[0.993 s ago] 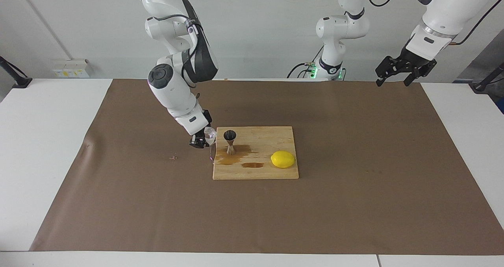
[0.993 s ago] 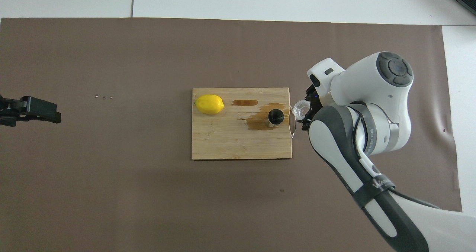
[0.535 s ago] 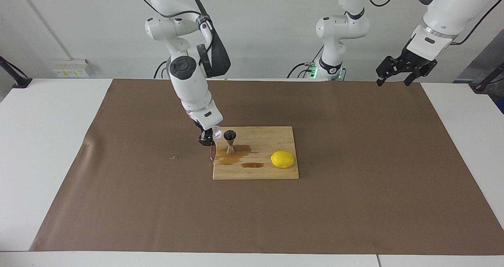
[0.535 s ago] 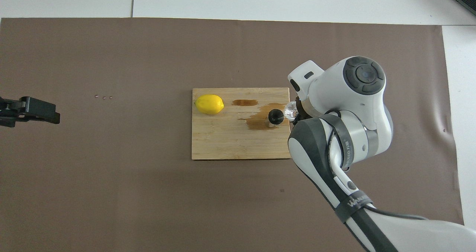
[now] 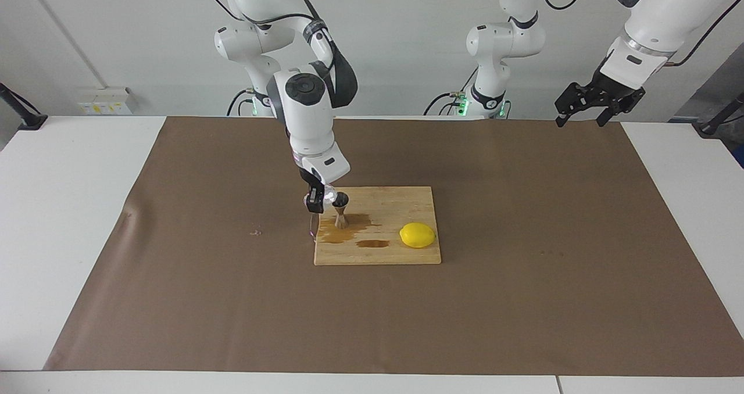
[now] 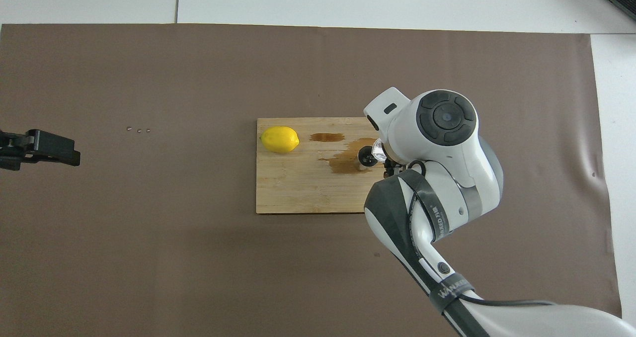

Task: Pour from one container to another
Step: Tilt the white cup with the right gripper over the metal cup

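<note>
The steel hourglass jigger stands upright on the wooden board, at the end toward the right arm. My right gripper is shut on the small clear faceted glass cup and holds it in the air right beside the jigger's top rim. In the overhead view the right arm's wrist hides most of that gripper. My left gripper waits open and raised at the left arm's end of the table.
A yellow lemon lies on the board's end toward the left arm. Brown wet stains spread around the jigger's foot. A few small crumbs lie on the brown mat.
The right arm has swung in from beside the board's edge, carrying the glass cup up to the jigger's rim, and its wrist has turned a little. The left arm has barely moved.
</note>
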